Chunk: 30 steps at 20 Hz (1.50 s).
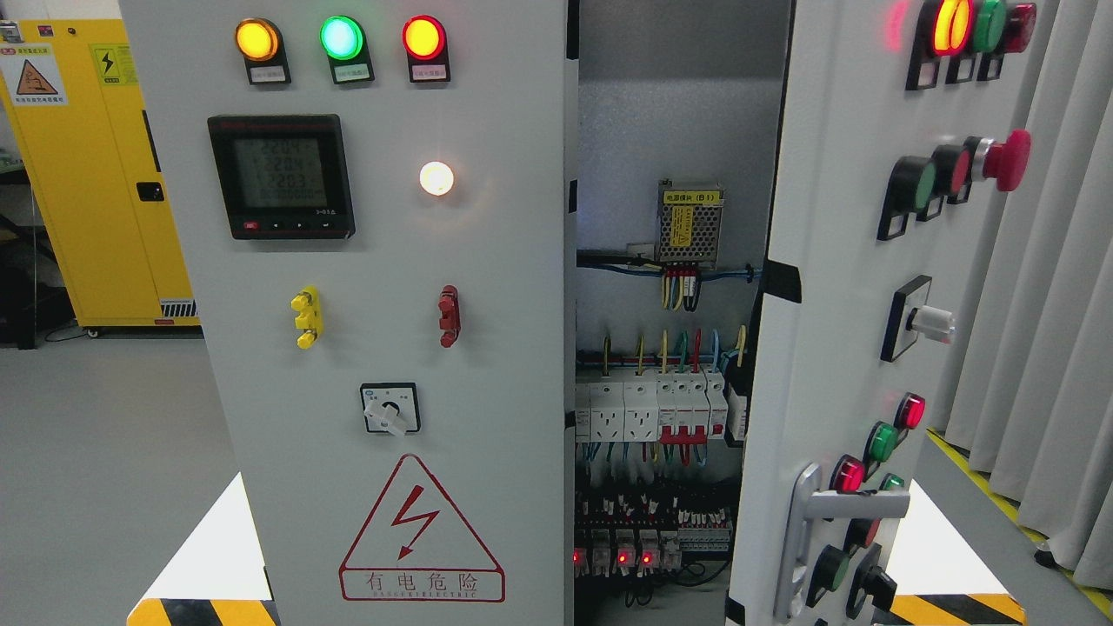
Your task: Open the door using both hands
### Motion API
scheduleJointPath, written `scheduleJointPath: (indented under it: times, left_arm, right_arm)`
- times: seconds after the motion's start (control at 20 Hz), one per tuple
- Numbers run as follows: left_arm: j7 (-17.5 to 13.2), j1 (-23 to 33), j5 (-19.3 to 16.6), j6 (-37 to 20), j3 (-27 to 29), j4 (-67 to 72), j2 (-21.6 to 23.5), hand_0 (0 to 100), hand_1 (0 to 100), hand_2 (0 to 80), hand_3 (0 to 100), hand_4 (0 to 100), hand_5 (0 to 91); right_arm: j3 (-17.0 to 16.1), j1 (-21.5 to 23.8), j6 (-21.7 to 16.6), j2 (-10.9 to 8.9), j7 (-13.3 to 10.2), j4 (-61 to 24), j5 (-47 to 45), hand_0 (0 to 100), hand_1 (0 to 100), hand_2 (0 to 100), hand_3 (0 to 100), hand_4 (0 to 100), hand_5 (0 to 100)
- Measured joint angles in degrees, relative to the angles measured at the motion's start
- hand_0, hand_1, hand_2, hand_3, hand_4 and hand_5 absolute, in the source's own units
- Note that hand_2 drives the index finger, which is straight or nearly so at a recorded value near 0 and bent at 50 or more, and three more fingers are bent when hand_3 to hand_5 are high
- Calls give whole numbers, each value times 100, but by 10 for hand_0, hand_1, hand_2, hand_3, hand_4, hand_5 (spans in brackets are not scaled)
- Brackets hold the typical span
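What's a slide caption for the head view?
Grey electrical cabinet with right door swung open, exposing white circuit breakers and wiring; left door closed, no robot hand in view.

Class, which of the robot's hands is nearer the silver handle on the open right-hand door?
Neither can be judged: no robot hand shows in the head view. The silver handle sits low on the swung-open right door, untouched.
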Motion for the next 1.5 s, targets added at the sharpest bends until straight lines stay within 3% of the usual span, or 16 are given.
scheduleJointPath:
  times: [0.55, 0.9, 1.0, 1.05, 1.3, 1.4, 1.5]
  left_arm:
    - [-24, 1, -5, 41, -3, -89, 117, 120, 556, 0, 0, 0, 0]
    - [-126, 327, 1, 27, 0, -1226, 350, 120, 556, 0, 0, 0, 0]
    - [-535, 427, 9, 18, 2, -1686, 444, 120, 556, 0, 0, 0, 0]
    - [-923, 482, 17, 18, 2, -1910, 490, 120, 556, 0, 0, 0, 0]
    - [-3548, 765, 324, 1, 5, -3124, 779, 120, 556, 0, 0, 0, 0]
    - [-4043, 929, 463, -5, 2, -3679, 943, 120, 556, 0, 0, 0, 0]
    - [-4287, 1111, 601, -14, -7, -4272, 1152, 120, 556, 0, 0, 0, 0]
  right_arm:
    - [-68, -8, -5, -95, -29, 4, 3, 0, 500, 40, 0, 0, 0]
    - [-87, -9, -21, -180, -22, 5, 2, 0, 500, 40, 0, 0, 0]
    - [-90, -9, -21, -197, -18, 5, 2, 0, 500, 40, 0, 0, 0]
    - [-91, -9, -21, -205, -16, 5, 1, 0, 500, 40, 0, 0, 0]
    - [-94, -9, 0, -236, -6, 7, -1, 0, 500, 40, 0, 0, 0]
    - [-95, -9, 11, -246, -1, 8, -1, 0, 500, 40, 0, 0, 0]
    - [-96, -9, 17, -254, 2, 9, -1, 0, 500, 40, 0, 0, 0]
